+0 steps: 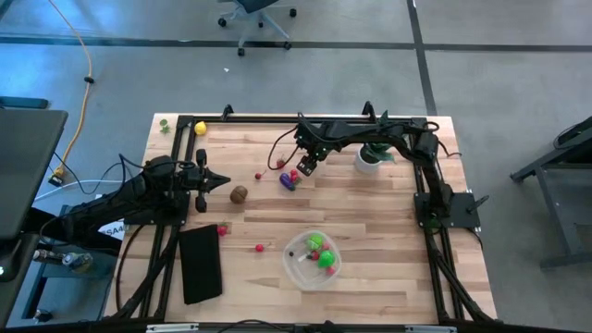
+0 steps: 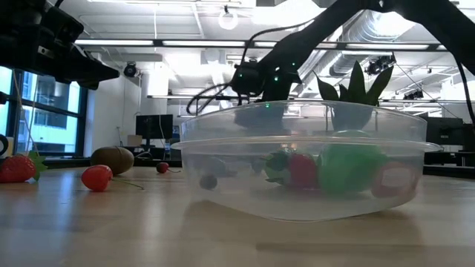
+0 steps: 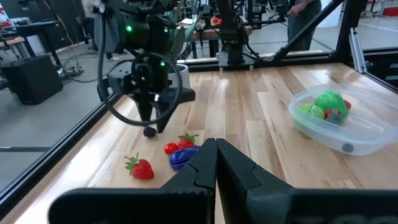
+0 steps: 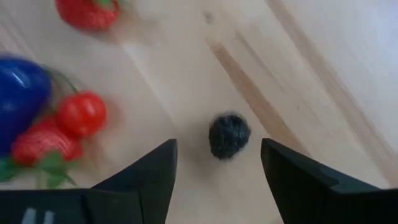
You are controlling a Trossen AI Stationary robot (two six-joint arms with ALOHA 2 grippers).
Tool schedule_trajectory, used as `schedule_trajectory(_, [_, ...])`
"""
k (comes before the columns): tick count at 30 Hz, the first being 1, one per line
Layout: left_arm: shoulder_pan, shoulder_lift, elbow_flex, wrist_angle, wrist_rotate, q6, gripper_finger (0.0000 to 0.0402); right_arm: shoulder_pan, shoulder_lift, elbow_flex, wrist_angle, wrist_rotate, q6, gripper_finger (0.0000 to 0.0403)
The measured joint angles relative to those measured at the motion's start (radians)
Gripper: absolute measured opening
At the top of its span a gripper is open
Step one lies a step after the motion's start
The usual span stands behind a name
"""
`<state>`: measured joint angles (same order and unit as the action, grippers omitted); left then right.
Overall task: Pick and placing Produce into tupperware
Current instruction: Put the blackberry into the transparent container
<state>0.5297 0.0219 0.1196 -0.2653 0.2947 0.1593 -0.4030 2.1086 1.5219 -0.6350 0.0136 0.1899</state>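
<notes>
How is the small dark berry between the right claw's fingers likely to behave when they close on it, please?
The dark berry looks small and round, so a nudge could probably roll it along the bare table. Its bumpy surface should give some grip. The right claw stands open on either side of it, so an off-centre close might squirt it out sideways.

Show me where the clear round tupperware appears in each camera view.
High view: tupperware, lower middle of the picture, on the table.
Low view: fills the foreground.
Left wrist view: on the wood beyond that arm's fingers.
Right wrist view: not in it.
Shared landmark: bright green produce inside it.
</notes>
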Motion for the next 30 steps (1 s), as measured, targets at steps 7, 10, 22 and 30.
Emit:
schedule_trajectory(7, [0.0, 0.0, 0.0, 0.0, 0.0, 0.0, 0.0001, 0.0, 0.021, 0.0, 0.017, 0.001, 0.011, 0.0201])
schedule_trajectory(10, [0.0, 0.0, 0.0, 0.0, 0.0, 0.0, 0.0001, 0.0, 0.021, 0.0, 0.027, 0.02, 0.013, 0.0195])
schedule_trajectory(22, [0.0, 0.0, 0.0, 0.0, 0.0, 0.0, 0.0001, -0.001, 0.046, 0.003, 0.047, 0.026, 0.02, 0.015])
schedule_trajectory(30, [0.0, 0.0, 0.0, 0.0, 0.0, 0.0, 0.0001, -0.001, 0.047, 0.003, 0.052, 0.024, 0.023, 0.0128])
